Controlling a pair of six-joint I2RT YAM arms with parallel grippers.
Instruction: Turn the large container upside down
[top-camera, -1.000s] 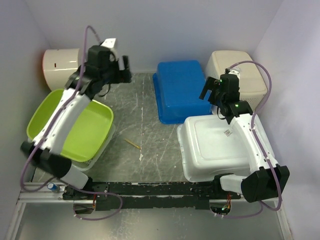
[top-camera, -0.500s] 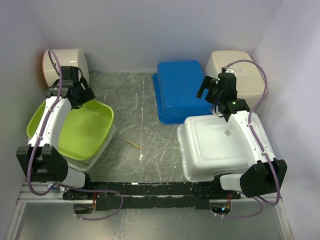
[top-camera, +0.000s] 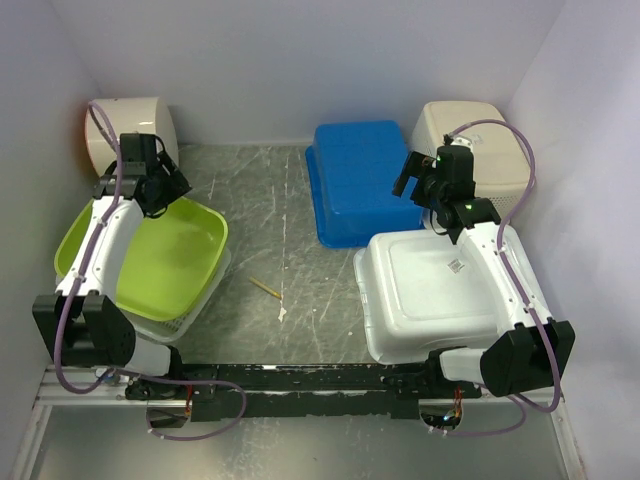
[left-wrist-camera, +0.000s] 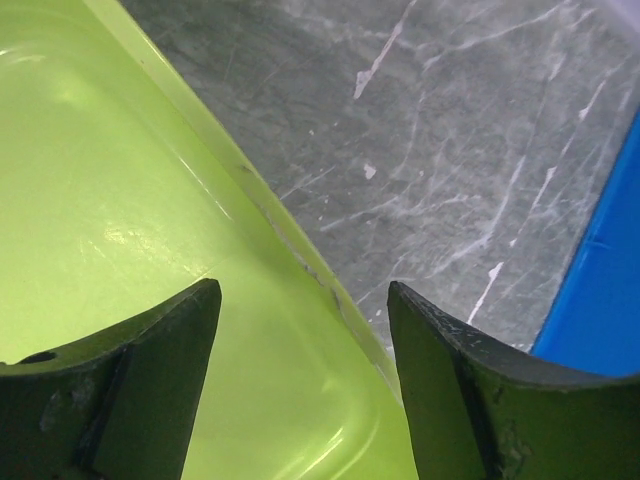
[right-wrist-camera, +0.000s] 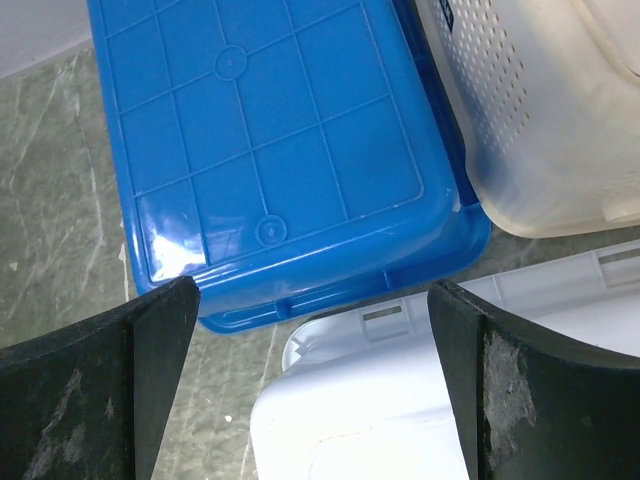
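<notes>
The large container (top-camera: 430, 295) is a glossy white tub lying base up at the front right, with a small label sticker (top-camera: 455, 266) on its base. Its far corner shows in the right wrist view (right-wrist-camera: 400, 400). My right gripper (top-camera: 412, 178) is open and empty, above the gap between the white tub's far edge and the blue tub (top-camera: 358, 180); in its own view the right gripper (right-wrist-camera: 310, 300) frames both tubs. My left gripper (top-camera: 160, 195) is open and empty over the far rim of the lime green tub (top-camera: 160, 265); in its own view the left gripper (left-wrist-camera: 303, 300) straddles that rim.
The blue tub (right-wrist-camera: 270, 130) lies base up at the back centre. A cream perforated basket (top-camera: 475, 150) stands at the back right and shows in the right wrist view (right-wrist-camera: 540, 110). A white canister (top-camera: 130, 125) lies at the back left. A small stick (top-camera: 266, 288) lies on the grey table (top-camera: 270, 210).
My left arm swung from the back centre to the left, down over the green tub's far rim, then settled. My right gripper stayed almost still.
</notes>
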